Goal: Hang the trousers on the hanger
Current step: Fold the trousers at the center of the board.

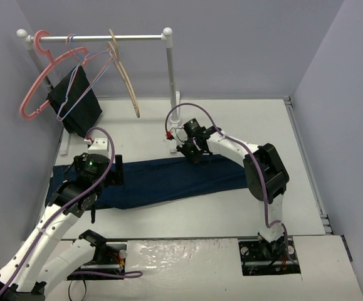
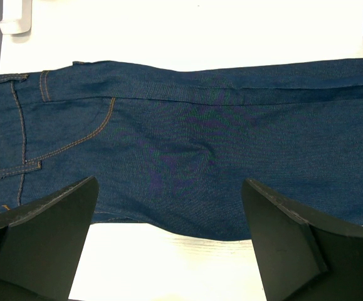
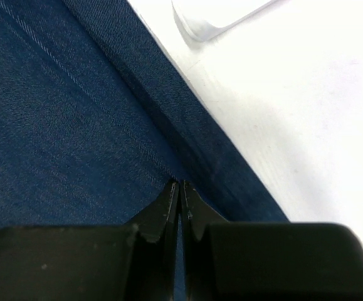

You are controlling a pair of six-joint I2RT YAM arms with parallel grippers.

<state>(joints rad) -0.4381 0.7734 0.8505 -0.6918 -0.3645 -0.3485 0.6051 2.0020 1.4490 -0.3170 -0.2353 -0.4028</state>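
Note:
The dark navy trousers (image 1: 168, 179) lie flat across the table, waist to the left. In the left wrist view, their pocket stitching (image 2: 74, 141) shows in orange-brown. My left gripper (image 1: 103, 174) hovers open over the waist end. Its fingers (image 2: 49, 232) straddle the near edge of the denim (image 2: 219, 144) with nothing between them. My right gripper (image 1: 194, 155) sits at the far edge of the trouser leg (image 3: 74, 125). Its jaws are shut, with the tips (image 3: 179, 184) pinched into the cloth beside a seam. The tan wooden hanger (image 1: 126, 75) hangs on the rail at the back.
A white rack with a rail (image 1: 137, 37) and a post (image 1: 170, 81) stands at the back left. It carries a pink plastic hanger (image 1: 36, 81), thin wire hangers (image 1: 84, 66) and a black cloth (image 1: 76, 103). A rack foot (image 3: 219, 15) lies close to my right gripper.

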